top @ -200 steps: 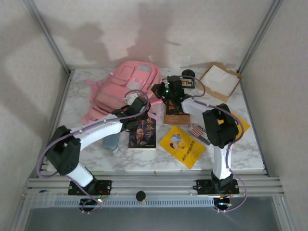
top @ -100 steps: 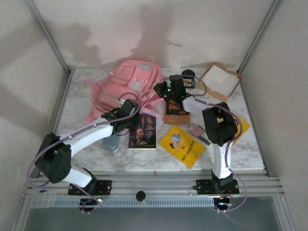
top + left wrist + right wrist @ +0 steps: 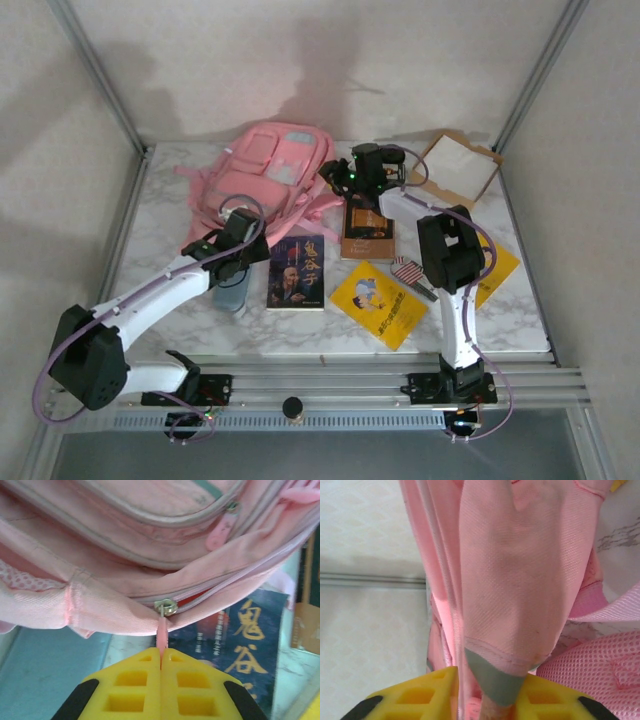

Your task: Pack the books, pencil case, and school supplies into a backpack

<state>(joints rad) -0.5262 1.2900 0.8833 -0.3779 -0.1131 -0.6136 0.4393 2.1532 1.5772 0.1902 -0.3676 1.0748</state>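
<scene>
Left gripper [image 3: 161,662] is clamping fully closed on the zipper pull [image 3: 162,635] of the backpack [image 3: 262,170], for unzipping; right gripper [image 3: 490,700], jaws part-spread, is straddling a flap [image 3: 510,580] at the backpack's edge, seemingly steadying it. Whether it grips is unclear.

Hauled the left gripper [image 3: 160,656] leftward in two steps, off the top of the dark blue paperback with a man's portrait [image 3: 297,272] and out to the near edge of the large pink fabric backpack [image 3: 262,170] with the pink zip pull [image 3: 161,632] pinched in its yellow fingers. Swung that arm's elbow back toward the near-left corner. Nudged the right gripper [image 3: 345,178] a little toward the back wall, baring more of the brown paperback with a gold panel [image 3: 366,228]. Left the backpack drawn out between the two grippers.
</scene>
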